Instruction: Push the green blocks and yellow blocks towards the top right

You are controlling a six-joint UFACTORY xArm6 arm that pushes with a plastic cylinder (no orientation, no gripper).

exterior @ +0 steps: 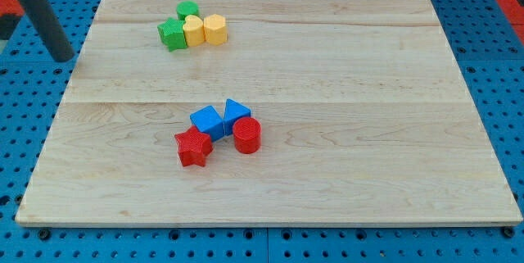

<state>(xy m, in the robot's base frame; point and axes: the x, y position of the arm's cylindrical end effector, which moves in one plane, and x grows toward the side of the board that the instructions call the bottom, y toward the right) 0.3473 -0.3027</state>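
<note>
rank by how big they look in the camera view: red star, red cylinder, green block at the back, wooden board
1. Wooden board, by far the largest.
2. Red star and red cylinder: look about alike, so unranked.
3. Rear green block: smallest-looking, but farther up the view and partly hidden.

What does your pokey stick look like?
My rod is a plain, dark grey, round bar, smooth and unmarked, without cables. My tip is its blunt lower end. A white part sits at the top edge, where the picture cuts off.
</note>
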